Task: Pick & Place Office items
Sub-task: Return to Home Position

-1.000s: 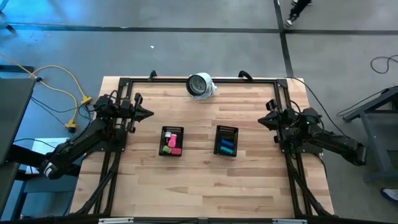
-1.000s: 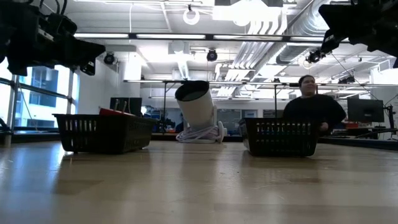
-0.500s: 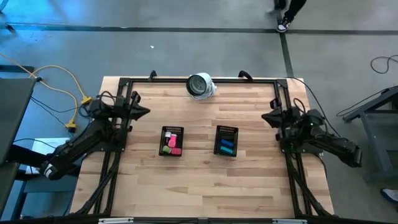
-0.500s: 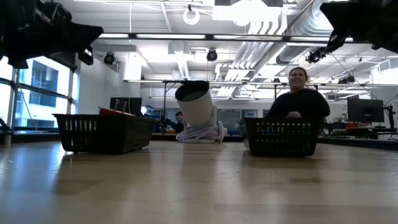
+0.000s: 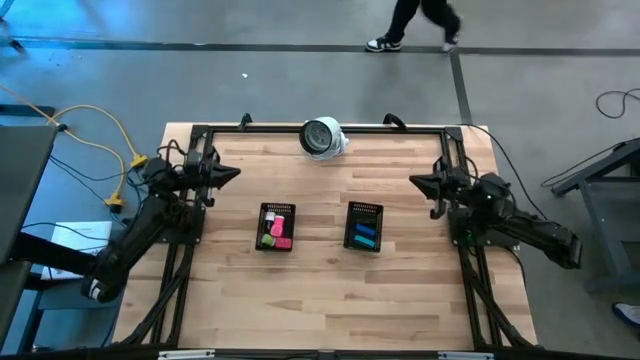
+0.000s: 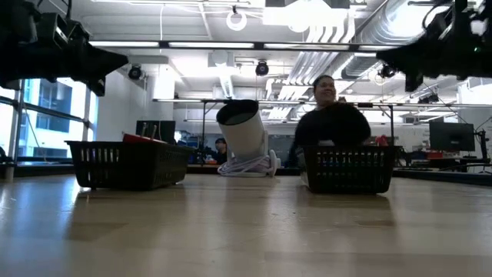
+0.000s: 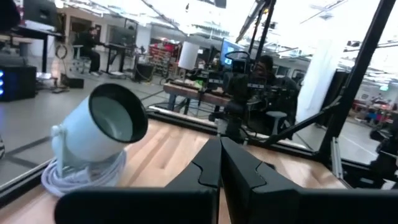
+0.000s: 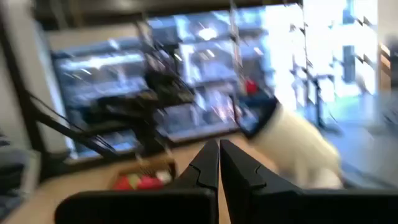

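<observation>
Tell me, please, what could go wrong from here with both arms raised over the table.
The white round object sits between the arms at the far edge; a wide swing by the left gripper might clip it or its coiled cable.
A person walks past beyond that edge and could stray into the right gripper's path.

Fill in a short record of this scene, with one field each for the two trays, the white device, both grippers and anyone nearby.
left tray: black mesh, holds green, pink and red pieces
right tray: black mesh, holds blue and teal pieces
white round device: at the far edge of the wooden table
left gripper: raised over the table's left side, jaws shut, empty
right gripper: raised over the right side, jaws shut, empty
person: on the floor beyond the far edge
</observation>
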`<move>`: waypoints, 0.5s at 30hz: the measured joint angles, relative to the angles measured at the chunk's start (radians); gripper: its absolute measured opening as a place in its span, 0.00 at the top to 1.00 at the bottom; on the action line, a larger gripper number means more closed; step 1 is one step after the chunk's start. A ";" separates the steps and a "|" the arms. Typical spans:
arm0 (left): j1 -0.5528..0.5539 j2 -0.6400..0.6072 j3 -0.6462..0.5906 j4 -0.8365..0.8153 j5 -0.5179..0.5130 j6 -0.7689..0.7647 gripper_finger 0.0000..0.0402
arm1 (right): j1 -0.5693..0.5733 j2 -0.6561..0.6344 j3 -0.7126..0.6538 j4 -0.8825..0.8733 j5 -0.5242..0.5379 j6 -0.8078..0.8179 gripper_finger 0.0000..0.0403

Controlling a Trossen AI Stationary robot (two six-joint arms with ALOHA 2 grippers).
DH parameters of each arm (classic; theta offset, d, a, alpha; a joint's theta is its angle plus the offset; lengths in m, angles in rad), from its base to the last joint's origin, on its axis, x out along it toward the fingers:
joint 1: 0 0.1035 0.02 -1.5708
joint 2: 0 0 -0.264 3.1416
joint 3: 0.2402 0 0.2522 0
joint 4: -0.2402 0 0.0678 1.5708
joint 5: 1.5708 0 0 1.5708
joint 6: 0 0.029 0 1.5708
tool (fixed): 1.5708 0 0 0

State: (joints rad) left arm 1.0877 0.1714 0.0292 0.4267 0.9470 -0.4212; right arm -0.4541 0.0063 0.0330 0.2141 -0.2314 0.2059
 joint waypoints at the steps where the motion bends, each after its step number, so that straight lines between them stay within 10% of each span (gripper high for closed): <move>1: 0.004 -0.012 0.000 -0.023 0.000 0.008 1.00 | 0.000 0.000 0.000 -0.038 0.025 0.000 0.99; 15: 0.010 -0.072 0.000 -0.225 -0.063 0.129 1.00 | 0.004 0.000 0.000 -0.240 0.231 -0.094 0.99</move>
State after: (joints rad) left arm 1.0977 0.0998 0.0292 0.2014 0.8841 -0.2924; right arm -0.4500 0.0063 0.0326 -0.0257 -0.0009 0.1116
